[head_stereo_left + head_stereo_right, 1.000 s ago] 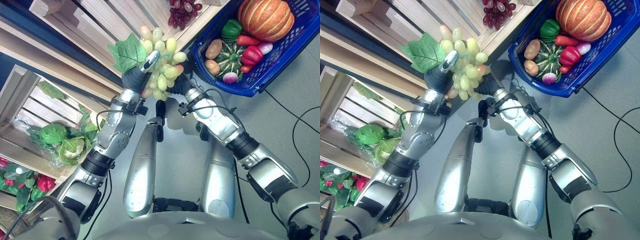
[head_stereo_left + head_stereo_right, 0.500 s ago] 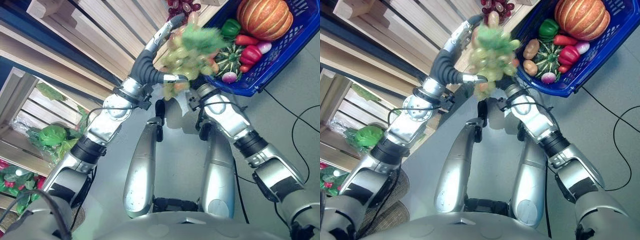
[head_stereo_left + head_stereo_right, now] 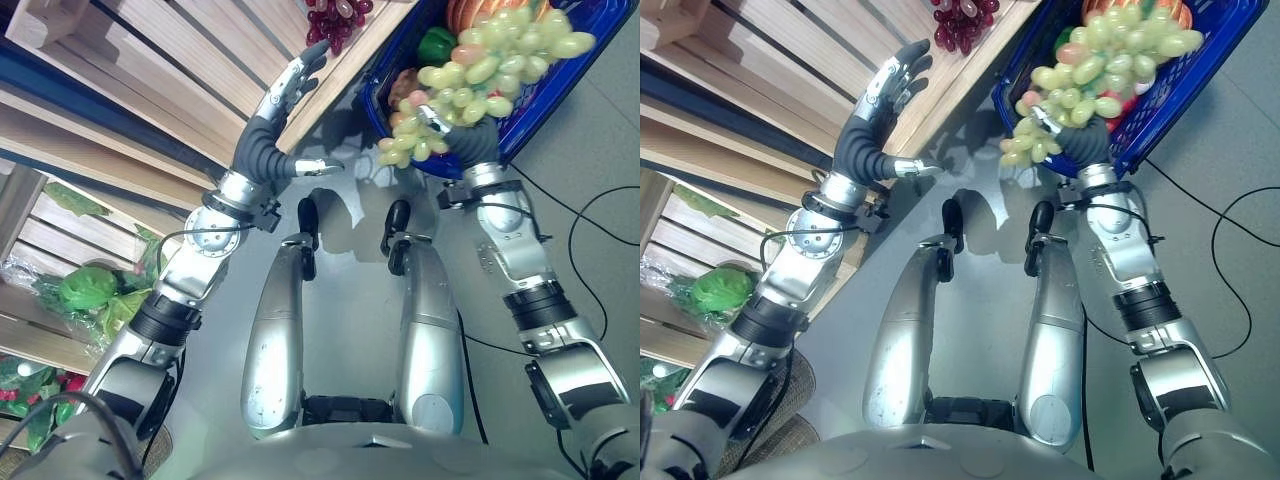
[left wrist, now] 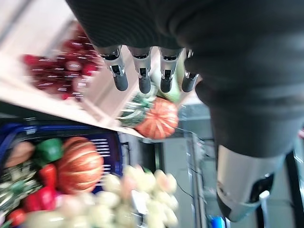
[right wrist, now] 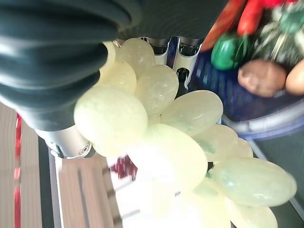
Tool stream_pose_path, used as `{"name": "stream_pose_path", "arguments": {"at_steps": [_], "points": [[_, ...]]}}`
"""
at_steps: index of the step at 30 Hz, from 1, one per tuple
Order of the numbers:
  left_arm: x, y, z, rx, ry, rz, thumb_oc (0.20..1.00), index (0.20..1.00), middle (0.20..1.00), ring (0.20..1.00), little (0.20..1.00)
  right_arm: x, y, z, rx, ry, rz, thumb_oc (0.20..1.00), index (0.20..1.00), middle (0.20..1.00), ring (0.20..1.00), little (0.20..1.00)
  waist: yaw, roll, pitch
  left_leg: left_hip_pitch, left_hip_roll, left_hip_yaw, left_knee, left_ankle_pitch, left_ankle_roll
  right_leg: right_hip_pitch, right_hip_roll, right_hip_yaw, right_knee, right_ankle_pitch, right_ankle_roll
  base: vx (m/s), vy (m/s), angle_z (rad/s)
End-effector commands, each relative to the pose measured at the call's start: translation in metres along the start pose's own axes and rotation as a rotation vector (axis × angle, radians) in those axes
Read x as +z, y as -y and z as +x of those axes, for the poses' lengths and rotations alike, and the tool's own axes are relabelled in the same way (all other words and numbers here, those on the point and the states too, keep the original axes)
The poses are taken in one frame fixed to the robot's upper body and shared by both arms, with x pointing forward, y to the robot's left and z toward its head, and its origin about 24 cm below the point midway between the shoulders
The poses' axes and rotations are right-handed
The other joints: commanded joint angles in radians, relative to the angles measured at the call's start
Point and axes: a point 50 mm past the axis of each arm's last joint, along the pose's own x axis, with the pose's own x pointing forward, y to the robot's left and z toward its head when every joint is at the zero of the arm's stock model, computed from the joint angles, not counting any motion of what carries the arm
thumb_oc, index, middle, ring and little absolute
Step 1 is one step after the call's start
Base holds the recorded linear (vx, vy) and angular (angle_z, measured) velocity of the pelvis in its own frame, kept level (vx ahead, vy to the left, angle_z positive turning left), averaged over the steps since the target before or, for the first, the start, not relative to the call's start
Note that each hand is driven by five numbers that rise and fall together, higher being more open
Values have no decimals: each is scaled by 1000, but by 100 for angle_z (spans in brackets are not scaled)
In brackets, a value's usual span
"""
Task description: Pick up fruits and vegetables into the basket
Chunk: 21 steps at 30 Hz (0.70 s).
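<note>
One bunch of green grapes is gripped by the right hand, whose fingers are curled round the lower end of the bunch. The bunch is held above the near rim of the single blue basket; its long axis runs up and away from the hand, over the basket's contents. The basket therefore lies directly beyond and beneath the grapes, and only a release over the opening is judged to remain.

The left hand is raised with fingers straight and spread, nothing held, beside the wooden shelf. The right hand is the nearer to the basket.

Counted in the basket: one orange pumpkin, one green pepper, one potato; further items are partly hidden. One bunch of red grapes lies on the shelf. Several leafy green vegetables lie in a lower crate.
</note>
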Motion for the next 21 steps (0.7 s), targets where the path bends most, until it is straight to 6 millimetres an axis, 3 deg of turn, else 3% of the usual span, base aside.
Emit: {"name": "stream_pose_path", "arguments": {"at_steps": [1,7,10,12,21], "points": [[-25,3,-20,-34,-161,-61,1000,1000,1000,1000,1000,36,22,15,-18,111,71,200,200,200,200,200,10,-14,-44,-2,-32,91,3,-106,75,-14,22,-42,27,-20,62,-13,-87,1],[-65,19,-47,-117,-410,-99,1000,1000,1000,1000,1000,26,58,35,-98,-93,37,200,200,200,200,200,39,10,-44,-65,-22,82,8,-93,72,-74,7,-61,39,-16,56,-16,-62,3],[-67,20,-48,-119,-420,-99,1000,1000,1000,1000,1000,26,60,37,-99,-111,42,200,200,200,200,200,41,13,-44,-71,-22,81,8,-92,71,-80,7,-62,41,-16,55,1,-11,6],[-86,31,-63,-153,-539,-165,1000,1000,1000,1000,1000,16,73,48,-120,-250,137,200,200,200,200,200,58,34,-44,-109,-19,76,7,-83,68,-123,-1,-64,54,-16,50,-1,-15,5],[-93,37,-69,-179,-568,-172,1000,1000,1000,1000,1000,16,77,55,-134,-286,214,200,200,200,200,200,64,47,-44,-130,-18,73,4,-78,66,-148,-3,-63,62,-18,46,-1,2,2]]}}
